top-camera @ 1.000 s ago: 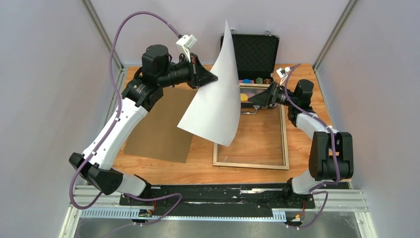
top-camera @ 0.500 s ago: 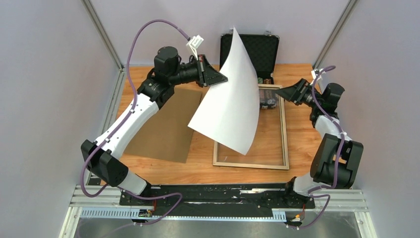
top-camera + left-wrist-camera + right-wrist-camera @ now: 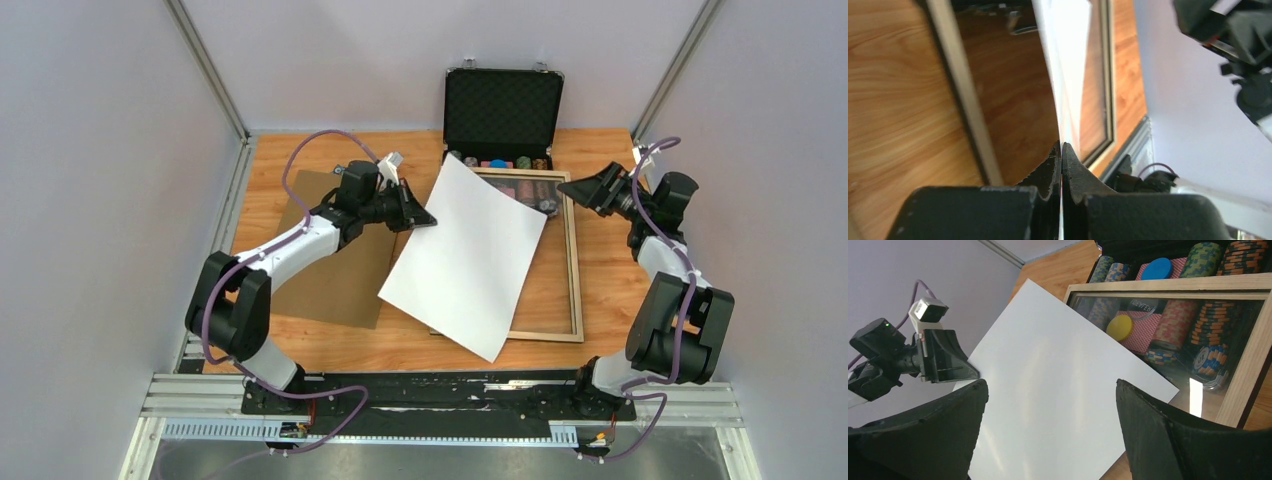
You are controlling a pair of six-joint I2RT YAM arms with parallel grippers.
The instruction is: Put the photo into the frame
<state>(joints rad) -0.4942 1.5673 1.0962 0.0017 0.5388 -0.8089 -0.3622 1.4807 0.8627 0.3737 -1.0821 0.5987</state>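
The left gripper [image 3: 420, 220] is fully closed. In the left wrist view its two fingers [image 3: 1050, 167] meet on the thin edge of the photo [image 3: 1068, 75], with no gap between them. The grip point is on the photo's left edge, just outside the left rail of the frame [image 3: 574, 260].

From that grip the photo [image 3: 465, 255] extends to the right across the frame with its plain white back up. It is rotated diagonally to the rails. It covers the left and centre part of the frame opening. Its near corner overhangs the near rail and its left corner overhangs the left rail. We cannot tell whether the sheet touches the rails.

The right gripper [image 3: 572, 188] hovers at the far right corner of the frame. Its fingers are spread wide and it holds nothing. In the right wrist view the photo [image 3: 1038, 340] and the frame's far rail [image 3: 1168, 287] appear between its fingers.

The brown hardboard panel [image 3: 330, 280] lies flat on the table [image 3: 620, 300], left of the frame and below the left arm. The black case [image 3: 502, 100] stands open just beyond the far rail, with poker chips [image 3: 1203, 257] in it.
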